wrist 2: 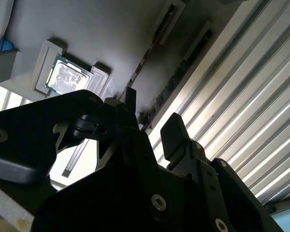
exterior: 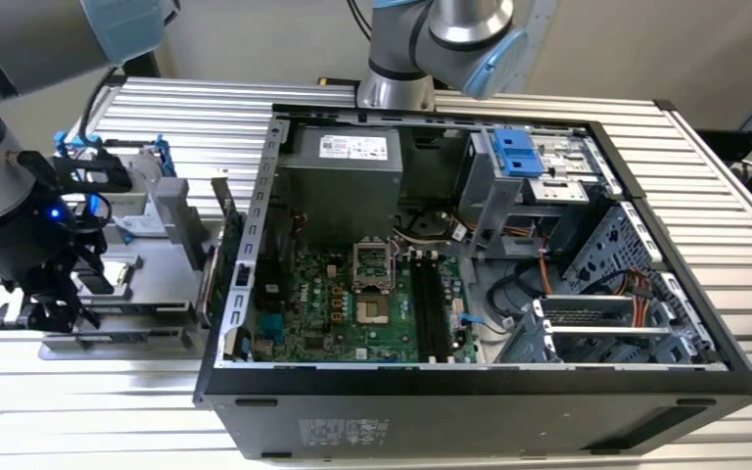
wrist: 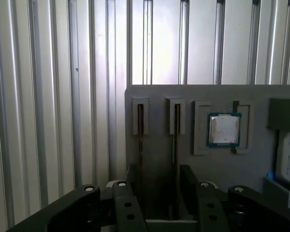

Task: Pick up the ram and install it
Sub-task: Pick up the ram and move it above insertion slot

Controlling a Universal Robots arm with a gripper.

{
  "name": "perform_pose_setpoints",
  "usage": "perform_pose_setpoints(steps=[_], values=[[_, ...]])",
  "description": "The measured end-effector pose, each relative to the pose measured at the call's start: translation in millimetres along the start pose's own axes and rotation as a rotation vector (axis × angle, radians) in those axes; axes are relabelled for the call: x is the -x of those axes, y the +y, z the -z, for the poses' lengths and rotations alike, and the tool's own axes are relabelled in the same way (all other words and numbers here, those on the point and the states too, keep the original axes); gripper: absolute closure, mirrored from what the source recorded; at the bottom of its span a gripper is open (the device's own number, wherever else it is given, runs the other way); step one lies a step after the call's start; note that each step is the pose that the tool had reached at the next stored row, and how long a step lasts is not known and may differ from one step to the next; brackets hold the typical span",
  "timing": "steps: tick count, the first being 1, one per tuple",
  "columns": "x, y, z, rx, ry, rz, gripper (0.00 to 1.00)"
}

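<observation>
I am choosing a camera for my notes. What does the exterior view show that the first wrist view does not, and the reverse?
Exterior view: the open computer case with its green board. First wrist view: two memory sticks standing in slots, a square chip, and the open tool with both sticks showing between its fingers. Both: the gray holder and the ribbed metal table.

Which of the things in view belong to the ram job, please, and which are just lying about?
Job: ram; hand, open astride it; grey holder; computer case.
Lying about: processor chip; blue bracket.
</observation>
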State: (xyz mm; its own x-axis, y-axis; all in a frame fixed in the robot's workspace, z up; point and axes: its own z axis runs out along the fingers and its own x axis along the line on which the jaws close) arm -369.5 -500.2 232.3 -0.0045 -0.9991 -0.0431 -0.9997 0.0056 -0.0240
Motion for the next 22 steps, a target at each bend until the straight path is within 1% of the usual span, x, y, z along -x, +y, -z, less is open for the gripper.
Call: perform_pose_setpoints(steps=[5, 7, 13, 22], values=[[-3.6, 0.2, -6.5, -0.0003, 0.0059, 0.0, 0.0], [-4.5, 0.2, -9.3, -0.0001, 0.0073, 0.0, 0.0], [-9.5, 0.4, -20.1, -0.0003, 0.0074, 0.0, 0.0], [-10.8, 0.8, -36.3, -0.0002, 0.0078, 0.0, 0.0]])
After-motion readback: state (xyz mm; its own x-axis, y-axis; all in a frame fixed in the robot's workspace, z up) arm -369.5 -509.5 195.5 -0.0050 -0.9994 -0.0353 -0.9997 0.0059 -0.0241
